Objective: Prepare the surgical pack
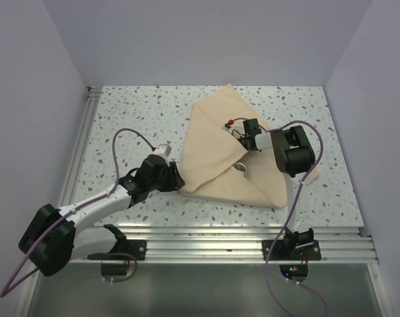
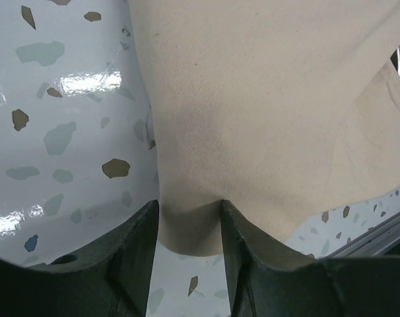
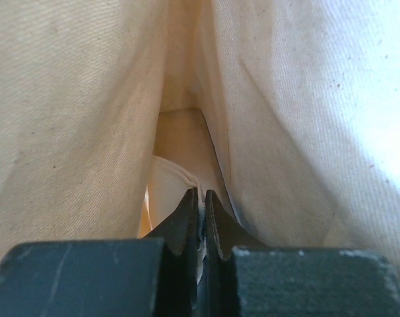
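**Tan cloth [image 1: 210,158] half wrapped: left corner is next**

It lies right of centre on the speckled table [image 1: 121,132], its long axis running from the far edge toward the near right. Its left corner points into the left gripper [image 2: 189,210], whose jaws stand apart astride it, seemingly not pinching yet. Best is to close on the very tip, then lift low. The right gripper [image 3: 200,195] is clamped on a middle fold.

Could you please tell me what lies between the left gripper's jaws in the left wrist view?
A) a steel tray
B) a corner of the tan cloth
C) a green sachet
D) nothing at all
B: in the left wrist view, a corner of the tan cloth runs down into the gap between the jaws of the left gripper, with the speckled table beside it.
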`<state>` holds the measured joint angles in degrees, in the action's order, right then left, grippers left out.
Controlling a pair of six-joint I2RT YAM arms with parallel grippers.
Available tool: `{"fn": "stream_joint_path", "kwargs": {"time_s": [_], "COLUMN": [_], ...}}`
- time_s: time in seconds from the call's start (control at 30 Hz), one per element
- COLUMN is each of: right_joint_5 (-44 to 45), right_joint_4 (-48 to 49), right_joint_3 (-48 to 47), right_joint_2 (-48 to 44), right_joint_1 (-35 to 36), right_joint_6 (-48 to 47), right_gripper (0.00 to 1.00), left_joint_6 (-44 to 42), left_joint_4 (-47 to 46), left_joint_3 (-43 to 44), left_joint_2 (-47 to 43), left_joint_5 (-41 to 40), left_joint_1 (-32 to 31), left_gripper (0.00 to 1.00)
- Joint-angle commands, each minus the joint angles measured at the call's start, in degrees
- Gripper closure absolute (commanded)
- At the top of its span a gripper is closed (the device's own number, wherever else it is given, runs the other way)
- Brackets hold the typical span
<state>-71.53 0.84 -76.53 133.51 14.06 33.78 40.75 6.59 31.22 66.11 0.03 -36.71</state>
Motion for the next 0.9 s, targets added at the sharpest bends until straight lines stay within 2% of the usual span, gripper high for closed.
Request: {"fn": "stream_joint_path", "kwargs": {"time_s": [0.0,0.2,0.47,0.57,0.77,0.83,0.87], "right_joint_5": [8.69,8.69,8.86,8.86,8.77,8.69,8.69], "right_joint_4": [-2.86,-2.95,-3.04,-3.04,-2.77,-2.86,-3.04], "right_joint_3": [2.26,1.91,1.83,1.74,0.78,0.25,-0.63], "right_joint_2": [4.65,4.39,4.21,4.12,2.98,2.20,1.93], "right_joint_1": [0.88,0.79,0.70,0.61,0.53,0.35,0.26], "right_joint_6": [-5.39,-5.22,-5.13,-4.95,-3.55,-2.85,-2.58], "right_gripper": [1.00,1.00,1.00,1.00,0.99,0.96,0.92], "left_joint_6": [-0.33,-0.06,0.64,1.43,2.40,2.93,3.02], "left_joint_4": [-4.83,-5.71,-5.71,-4.05,0.70,2.28,2.64], "left_joint_3": [-0.99,-0.90,0.85,2.34,4.19,4.72,4.81], "left_joint_2": [2.36,4.91,8.77,10.18,10.80,10.80,10.62], "left_joint_5": [2.60,0.94,-3.90,-6.79,-12.42,-14.09,-14.44], "left_joint_1": [0.50,-0.38,-4.86,-6.71,-7.24,-7.32,-7.32], "left_gripper": [0.55,0.57,0.57,0.61,0.81,0.85,0.85]}}
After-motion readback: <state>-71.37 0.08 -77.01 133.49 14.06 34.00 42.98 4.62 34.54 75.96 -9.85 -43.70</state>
